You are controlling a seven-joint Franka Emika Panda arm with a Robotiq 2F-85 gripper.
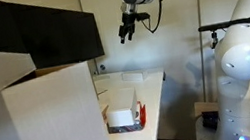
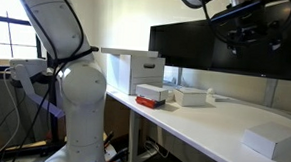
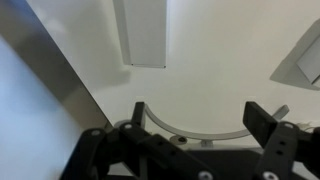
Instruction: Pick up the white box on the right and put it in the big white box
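My gripper [image 1: 131, 26] hangs high above the white table, open and empty; it also shows in an exterior view [image 2: 250, 32]. In the wrist view its two fingers [image 3: 200, 115] are spread over the tabletop, where a curved grey stand base shows. A small white box [image 2: 272, 142] lies alone at the right end of the table. Part of a white box shows at the wrist view's right edge [image 3: 303, 58]. The big white box [image 1: 42, 119] stands open at the table's other end, also seen beside the robot base [image 2: 136, 71]. The gripper touches nothing.
A white box on a red base [image 2: 151, 93] and another flat white box [image 2: 190, 95] lie near the big box. A long white box [image 3: 144, 32] shows in the wrist view. A dark monitor [image 2: 217, 50] stands behind the table. The table edge [image 3: 60, 75] runs on the left.
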